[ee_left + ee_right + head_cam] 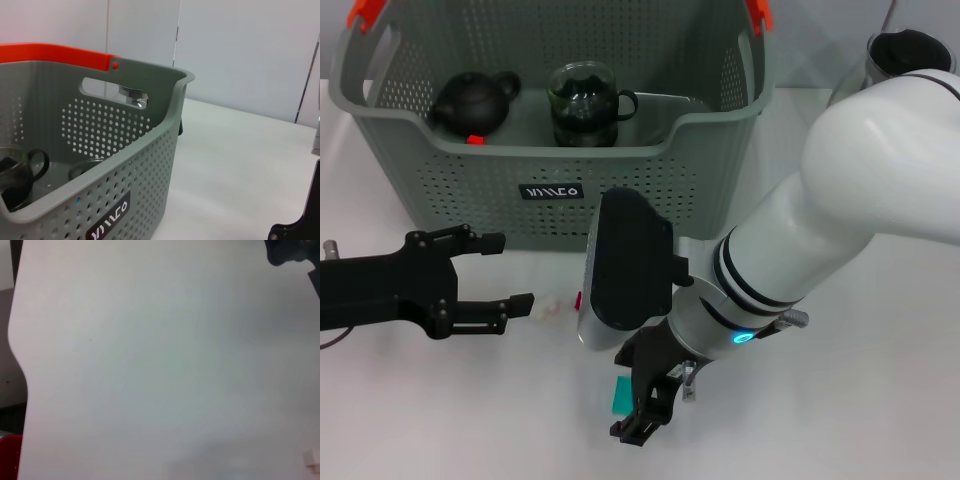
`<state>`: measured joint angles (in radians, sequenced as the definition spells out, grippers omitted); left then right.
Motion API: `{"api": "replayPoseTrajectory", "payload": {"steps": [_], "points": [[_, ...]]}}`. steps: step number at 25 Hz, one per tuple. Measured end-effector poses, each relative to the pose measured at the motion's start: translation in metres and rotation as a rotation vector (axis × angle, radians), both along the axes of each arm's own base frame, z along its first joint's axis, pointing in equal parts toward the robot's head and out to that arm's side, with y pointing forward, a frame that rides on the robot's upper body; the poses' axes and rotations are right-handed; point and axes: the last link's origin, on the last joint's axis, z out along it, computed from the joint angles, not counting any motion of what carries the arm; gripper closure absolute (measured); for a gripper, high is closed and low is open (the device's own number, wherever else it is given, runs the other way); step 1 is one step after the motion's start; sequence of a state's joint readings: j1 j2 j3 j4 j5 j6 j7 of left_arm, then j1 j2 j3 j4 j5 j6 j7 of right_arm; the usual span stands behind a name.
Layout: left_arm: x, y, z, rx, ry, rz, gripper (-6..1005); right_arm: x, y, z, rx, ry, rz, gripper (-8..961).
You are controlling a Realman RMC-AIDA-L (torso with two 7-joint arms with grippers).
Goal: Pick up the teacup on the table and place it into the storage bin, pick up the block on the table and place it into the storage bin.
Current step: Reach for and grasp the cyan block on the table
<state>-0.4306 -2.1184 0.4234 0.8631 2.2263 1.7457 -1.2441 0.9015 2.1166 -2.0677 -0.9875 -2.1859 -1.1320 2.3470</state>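
The grey storage bin (650,190) stands at the back of the white table and fills the near side of the left wrist view (150,165). Inside it a glass teacup (582,103) with a dark handle stands upright beside a black teapot (472,102); a glass jar behind the bin shows through the bin's handle opening. A teal block (621,394) lies on the table near the front edge. My right gripper (645,412) points down right against the block, partly covering it. My left gripper (515,272) hovers open in front of the bin's left half, holding nothing.
A small pale object (554,309) with a red bit lies on the table between the two grippers. A glass jar (905,55) with a dark top stands at the back right. The right wrist view shows bare table (150,365).
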Motion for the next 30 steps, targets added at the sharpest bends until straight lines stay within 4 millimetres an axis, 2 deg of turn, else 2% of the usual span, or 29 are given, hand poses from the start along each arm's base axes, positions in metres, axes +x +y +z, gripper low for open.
{"api": "replayPoseTrajectory", "payload": {"steps": [7, 9, 26, 30], "points": [[-0.0006, -0.0007, -0.0003, 0.000, -0.001, 0.001, 113, 0.0009, 0.0002, -0.0015, 0.005, 0.001, -0.001, 111], [-0.0010, -0.0012, -0.0003, 0.001, -0.002, 0.002, 113, 0.0021, 0.0006, -0.0023, 0.008, 0.000, -0.002, 325], [-0.0032, -0.0027, -0.0023, 0.004, 0.001, 0.005, 113, 0.0068, 0.0011, -0.0037, 0.013, -0.009, -0.009, 368], [-0.0035, -0.0028, -0.0025, 0.003, 0.002, 0.006, 113, 0.0084, 0.0008, -0.0036, 0.012, -0.014, -0.017, 422]]}}
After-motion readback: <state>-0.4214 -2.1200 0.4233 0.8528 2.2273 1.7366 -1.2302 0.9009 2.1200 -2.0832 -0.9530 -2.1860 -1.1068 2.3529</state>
